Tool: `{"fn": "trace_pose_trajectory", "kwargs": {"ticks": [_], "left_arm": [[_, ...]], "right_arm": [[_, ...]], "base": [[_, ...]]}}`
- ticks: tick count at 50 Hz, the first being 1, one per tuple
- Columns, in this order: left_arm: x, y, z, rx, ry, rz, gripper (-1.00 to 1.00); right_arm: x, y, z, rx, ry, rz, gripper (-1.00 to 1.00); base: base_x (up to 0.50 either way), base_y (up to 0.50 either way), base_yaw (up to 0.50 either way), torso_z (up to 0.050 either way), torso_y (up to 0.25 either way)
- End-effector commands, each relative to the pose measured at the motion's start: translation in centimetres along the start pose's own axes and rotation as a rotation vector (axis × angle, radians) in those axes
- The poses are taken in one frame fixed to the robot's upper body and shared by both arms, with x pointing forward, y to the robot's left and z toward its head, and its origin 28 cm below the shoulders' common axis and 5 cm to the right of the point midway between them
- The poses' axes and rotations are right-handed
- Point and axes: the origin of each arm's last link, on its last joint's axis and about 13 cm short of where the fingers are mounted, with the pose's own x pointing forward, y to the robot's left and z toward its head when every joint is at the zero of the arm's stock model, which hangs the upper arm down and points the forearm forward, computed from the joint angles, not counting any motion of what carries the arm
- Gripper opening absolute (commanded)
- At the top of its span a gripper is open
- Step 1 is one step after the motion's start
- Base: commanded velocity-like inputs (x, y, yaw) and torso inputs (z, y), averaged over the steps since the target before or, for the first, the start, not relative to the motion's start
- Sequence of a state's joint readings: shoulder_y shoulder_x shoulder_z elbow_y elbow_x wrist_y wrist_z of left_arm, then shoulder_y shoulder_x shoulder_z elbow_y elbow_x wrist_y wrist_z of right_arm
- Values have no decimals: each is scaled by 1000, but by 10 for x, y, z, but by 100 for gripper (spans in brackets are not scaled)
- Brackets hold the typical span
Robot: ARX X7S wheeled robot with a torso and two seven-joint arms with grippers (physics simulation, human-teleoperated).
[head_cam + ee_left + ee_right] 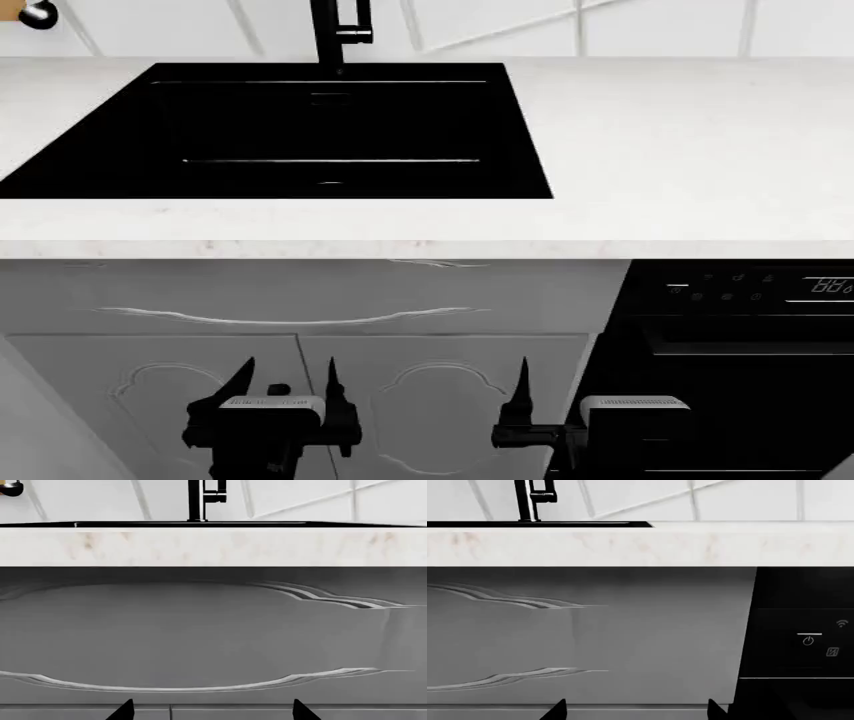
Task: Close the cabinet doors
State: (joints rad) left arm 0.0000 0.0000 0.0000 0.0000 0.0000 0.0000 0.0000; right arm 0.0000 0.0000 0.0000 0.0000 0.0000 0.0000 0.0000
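Note:
Two pale grey cabinet doors with scalloped-arch mouldings sit under the sink counter, the left door (147, 400) and the right door (441, 410), meeting at a seam near the middle. Both look flush with the cabinet front. My left gripper (287, 385) hangs open in front of that seam, holding nothing. My right gripper (554, 400) is open and empty by the right door's outer edge. The left wrist view shows mostly the panel above the doors, with just the doors' top strip (233, 714) between the fingertips (123, 711). The right wrist view shows the same strip (627, 715).
Above the doors is a wide pale panel (294, 295) with a long thin curved moulding. A black sink (307, 130) and black faucet (334, 30) sit in the white counter (694, 150). A black appliance front (747, 380) with a lit display stands right of the doors. A pale slanted surface (40, 440) fills the lower left corner.

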Motion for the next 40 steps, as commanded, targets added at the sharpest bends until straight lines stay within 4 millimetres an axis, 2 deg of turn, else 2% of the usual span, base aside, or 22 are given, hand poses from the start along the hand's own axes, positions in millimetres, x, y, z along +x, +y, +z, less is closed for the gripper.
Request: {"fn": "trace_pose_trajectory", "kwargs": {"ticks": [1, 14, 40], "left_arm": [[0, 0, -1, 7, 2, -6, 100], [-5, -2, 1, 2, -20, -35, 100], [-3, -3, -1, -14, 5, -60, 100]], "right_arm": [[0, 0, -1, -7, 11, -10, 100], [-7, -1, 1, -19, 23, -38, 100], [-7, -2, 1, -19, 29, -36, 100]], "base": [[0, 0, 0, 0, 0], [0, 0, 0, 4, 0], [0, 0, 0, 49, 8]]}}
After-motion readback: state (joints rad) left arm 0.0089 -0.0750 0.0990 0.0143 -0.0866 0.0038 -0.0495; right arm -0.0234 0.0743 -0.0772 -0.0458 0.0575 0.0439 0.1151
